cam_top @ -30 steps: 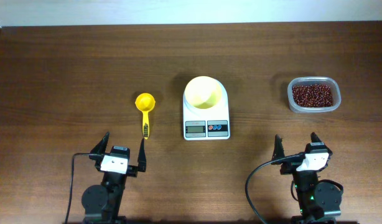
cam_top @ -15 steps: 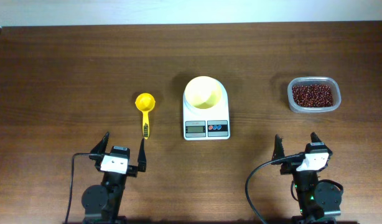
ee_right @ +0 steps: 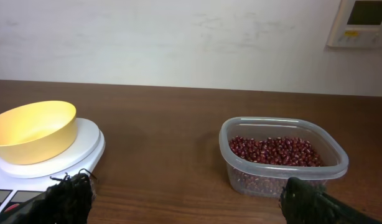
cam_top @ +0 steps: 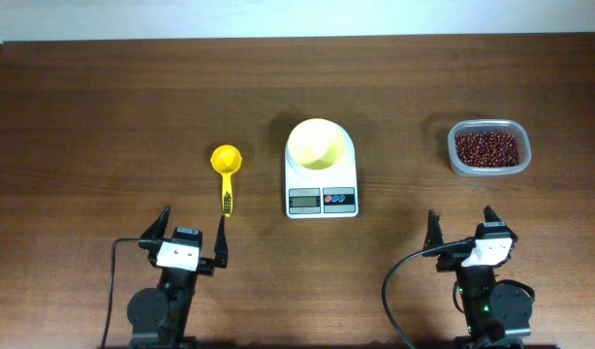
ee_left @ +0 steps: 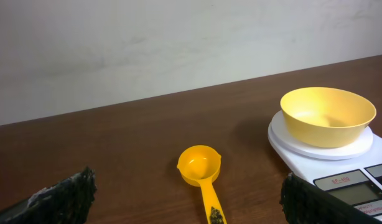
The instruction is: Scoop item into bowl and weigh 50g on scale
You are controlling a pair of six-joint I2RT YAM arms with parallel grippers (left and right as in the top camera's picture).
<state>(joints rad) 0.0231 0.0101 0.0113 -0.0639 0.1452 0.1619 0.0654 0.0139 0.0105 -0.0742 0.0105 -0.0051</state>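
- Nearest, low in the overhead frame, the left gripper (cam_top: 194, 215) and right gripper (cam_top: 460, 212) had their jaws spread wide and held nothing.
- Mid-frame, a yellow plastic scoop (cam_top: 226, 165) lay handle-first towards the left gripper, likely for easy pickup.
- Beside it, the small white kitchen scale (cam_top: 321, 200) carried the empty pale yellow round bowl (cam_top: 317, 143).
- Upper right, small red-brown beans (cam_top: 487, 148) filled a clear plastic tub (cam_top: 488, 123).
- The dark wooden table (cam_top: 104, 107) met a plain pale wall (ee_left: 178, 37).

The left tool (cam_top: 193, 225) and right tool (cam_top: 460, 221) look alike: two black tapering fingers (ee_left: 65, 198) with a rough, grainy surface, set on a white block (cam_top: 178, 254) marked with small dark dots. Behind each tool sits a round black joint housing (cam_top: 150, 312), and a thin black cable (cam_top: 113, 281) loops out beside it. A green light (cam_top: 485, 309) glows behind the right tool.
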